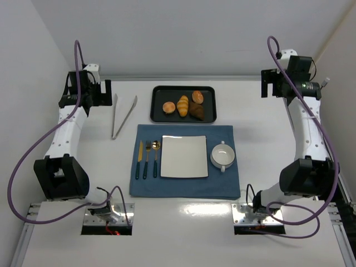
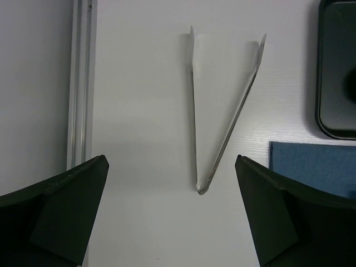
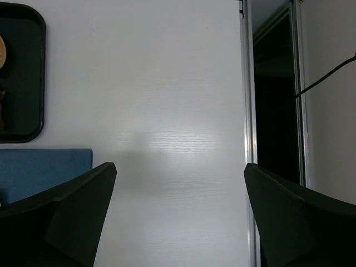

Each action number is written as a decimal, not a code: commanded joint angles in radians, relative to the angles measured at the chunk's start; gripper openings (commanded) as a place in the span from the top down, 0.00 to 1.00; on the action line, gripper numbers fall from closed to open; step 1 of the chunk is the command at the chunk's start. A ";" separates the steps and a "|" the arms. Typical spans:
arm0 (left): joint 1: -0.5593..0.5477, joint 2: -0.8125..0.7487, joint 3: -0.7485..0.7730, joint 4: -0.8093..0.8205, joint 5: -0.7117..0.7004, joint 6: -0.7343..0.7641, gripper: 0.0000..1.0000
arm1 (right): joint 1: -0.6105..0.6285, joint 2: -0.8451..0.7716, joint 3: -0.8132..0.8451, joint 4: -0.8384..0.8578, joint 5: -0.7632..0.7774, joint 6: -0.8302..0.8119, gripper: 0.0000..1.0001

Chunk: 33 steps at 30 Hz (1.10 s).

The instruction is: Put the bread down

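A black tray (image 1: 208, 92) at the back centre holds two small round orange-golden buns, one at the left (image 1: 169, 107) with a paler centre and one at the back right (image 1: 197, 97). Between them lies a yellow ridged roll (image 1: 183, 105), and at the front right a dark croissant (image 1: 196, 111). My left gripper (image 1: 105, 93) (image 2: 172, 161) is open and empty, raised at the back left over metal tongs (image 2: 222, 111). My right gripper (image 1: 268, 83) (image 3: 180, 167) is open and empty, raised at the back right over bare table. Only a sliver of one bun (image 3: 1, 53) shows in the right wrist view.
A blue mat (image 1: 183, 186) carries a square white plate (image 1: 184, 156), a white two-handled bowl (image 1: 223, 156), and a knife (image 1: 139, 159), fork (image 1: 147, 158) and spoon (image 1: 156, 153). The tongs (image 1: 123, 115) lie left of the tray. Walls close both sides.
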 commanded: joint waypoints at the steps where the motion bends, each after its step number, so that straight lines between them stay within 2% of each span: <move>1: -0.020 0.005 0.011 -0.011 0.009 0.040 0.00 | 0.012 -0.077 -0.033 0.028 -0.002 -0.038 0.00; 3: -0.029 0.050 0.030 -0.068 0.009 0.049 0.00 | 0.012 -0.111 -0.064 0.038 -0.002 -0.066 0.00; 12: -0.051 0.123 -0.116 -0.037 0.053 0.155 0.00 | 0.012 -0.131 -0.084 0.015 -0.002 -0.099 0.00; 18: -0.051 0.208 -0.116 -0.028 0.112 0.166 0.00 | 0.003 -0.131 -0.084 -0.005 -0.011 -0.109 0.00; 33: -0.091 0.422 -0.058 0.025 0.083 0.157 0.00 | -0.006 -0.131 -0.111 -0.016 0.007 -0.138 0.00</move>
